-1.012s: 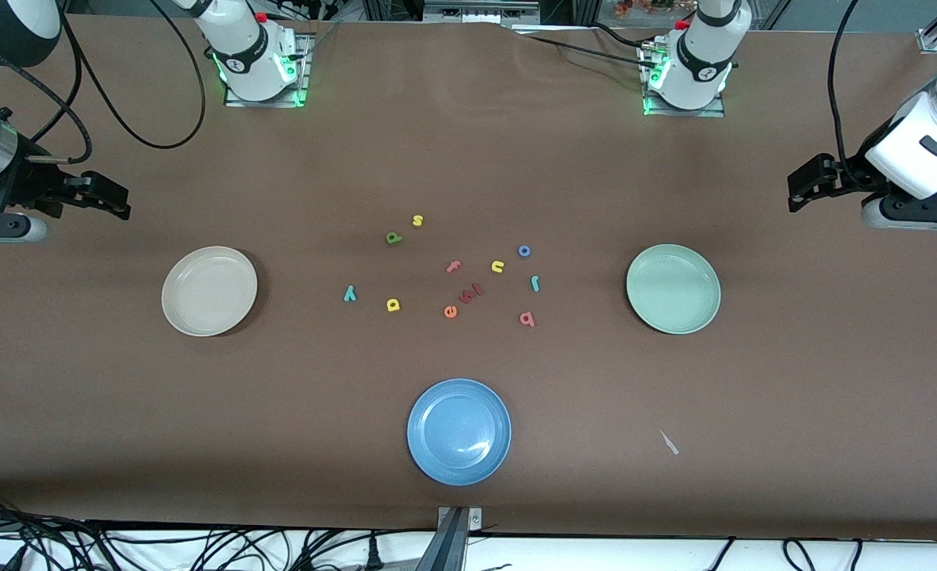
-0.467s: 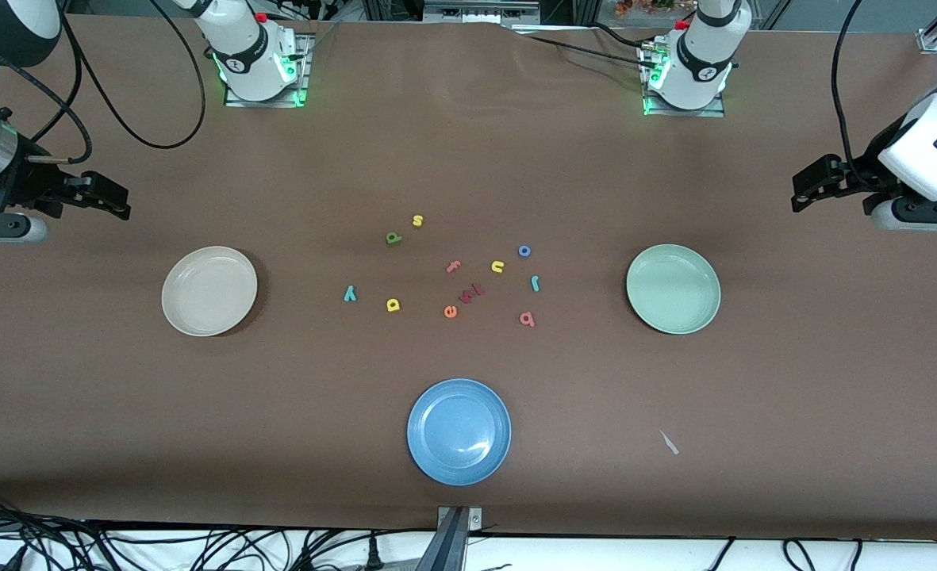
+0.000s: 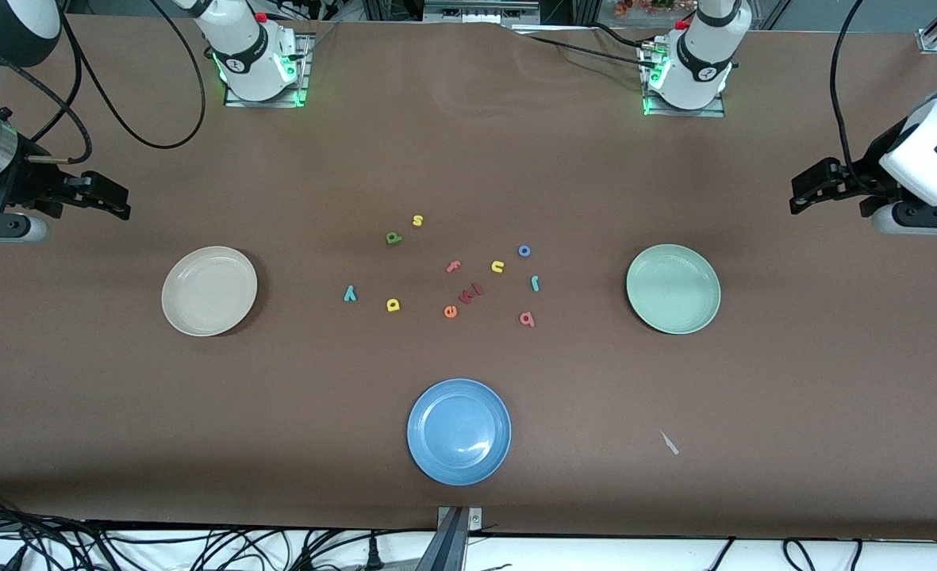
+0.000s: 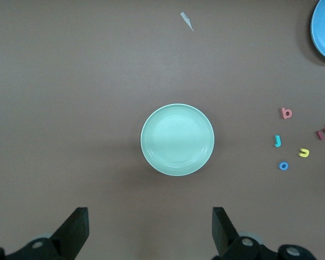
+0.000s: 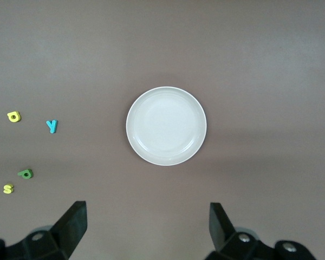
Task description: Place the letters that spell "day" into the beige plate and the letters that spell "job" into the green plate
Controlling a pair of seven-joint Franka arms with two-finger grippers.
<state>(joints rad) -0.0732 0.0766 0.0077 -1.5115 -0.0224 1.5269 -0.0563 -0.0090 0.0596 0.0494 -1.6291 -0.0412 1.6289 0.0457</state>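
The beige plate (image 3: 209, 290) (image 5: 166, 125) lies bare toward the right arm's end, the green plate (image 3: 673, 288) (image 4: 177, 139) bare toward the left arm's end. Between them on the table are the olive "d" (image 3: 393, 237) (image 5: 25, 174), yellow "a" (image 3: 393, 304) (image 5: 13, 116), teal "y" (image 3: 349, 294) (image 5: 52, 125), teal "j" (image 3: 535, 283) (image 4: 278, 141), blue "o" (image 3: 524, 251) (image 4: 283, 166) and pinkish "b" (image 3: 526, 319) (image 4: 286, 113). My left gripper (image 3: 803, 194) (image 4: 150, 216) hangs open over bare table past the green plate. My right gripper (image 3: 115, 200) (image 5: 147, 212) hangs open past the beige plate.
A blue plate (image 3: 458, 431) sits near the front edge. Other letters lie among the task's ones: yellow "s" (image 3: 417, 220), salmon "f" (image 3: 453, 266), yellow "u" (image 3: 497, 266), orange "e" (image 3: 450, 312), dark red pieces (image 3: 472, 293). A small white scrap (image 3: 669, 442) lies nearer the camera than the green plate.
The left arm's wrist has shifted slightly at its end of the table. The right arm, the plates and the letters have not moved.
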